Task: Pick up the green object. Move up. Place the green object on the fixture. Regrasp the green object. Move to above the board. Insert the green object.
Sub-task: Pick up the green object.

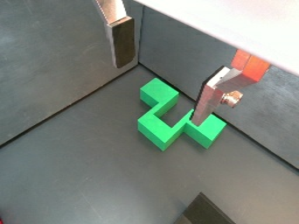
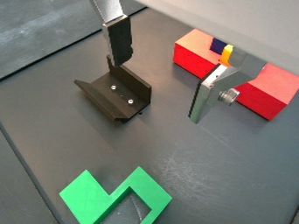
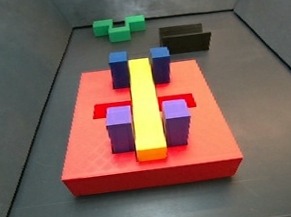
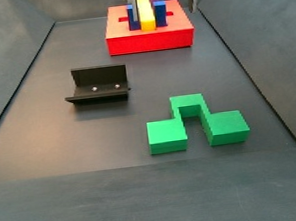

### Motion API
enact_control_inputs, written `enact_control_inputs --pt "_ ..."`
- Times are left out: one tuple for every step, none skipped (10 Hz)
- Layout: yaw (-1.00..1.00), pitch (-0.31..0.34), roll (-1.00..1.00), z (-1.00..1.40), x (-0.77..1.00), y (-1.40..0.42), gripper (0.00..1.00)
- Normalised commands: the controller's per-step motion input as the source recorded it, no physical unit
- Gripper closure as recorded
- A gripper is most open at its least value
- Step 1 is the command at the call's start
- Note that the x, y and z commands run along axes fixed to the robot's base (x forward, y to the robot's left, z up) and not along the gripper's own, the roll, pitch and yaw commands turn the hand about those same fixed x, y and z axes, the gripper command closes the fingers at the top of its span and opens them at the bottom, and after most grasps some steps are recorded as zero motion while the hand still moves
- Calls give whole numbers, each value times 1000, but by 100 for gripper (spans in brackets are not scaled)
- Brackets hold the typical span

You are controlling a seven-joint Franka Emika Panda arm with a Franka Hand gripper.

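Observation:
The green object [image 1: 170, 118] lies flat on the dark floor, a bright green block also seen in both side views [image 3: 119, 27] [image 4: 193, 122] and in a wrist view [image 2: 114, 197]. My gripper [image 1: 166, 74] hangs open above the floor with nothing between its fingers [image 1: 121, 44]. In a wrist view the gripper [image 2: 163, 70] is above the ground between the fixture [image 2: 114, 94] and the red board [image 2: 198, 54]. The fixture [image 4: 97, 85] stands bare, to the side of the green object. The board [image 3: 147, 146] carries a yellow bar, two blue blocks and two purple blocks.
Grey walls enclose the floor on all sides [image 3: 50, 83]. The green object lies close to one wall [image 1: 233, 96]. Open dark floor [image 4: 118, 176] stretches between the fixture, the board and the green object.

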Motion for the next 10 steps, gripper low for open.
enact_control_inputs --pt "0 0 0 -37 0 -3 0" --pt "-97 -114 4 -477 63 0 0" --pt "-280 -17 154 -694 754 269 0" --pt "-280 0 193 -740 614 360 0" --pt "0 -69 113 -991 0 531 0" --pt "63 -106 83 -1000 -217 534 0" --pt "189 -116 49 -1000 -483 451 0" --pt "263 -109 41 -1000 -643 117 0" --pt "291 -119 17 -840 -483 0 0" --pt "211 -91 71 -811 -86 -137 0"
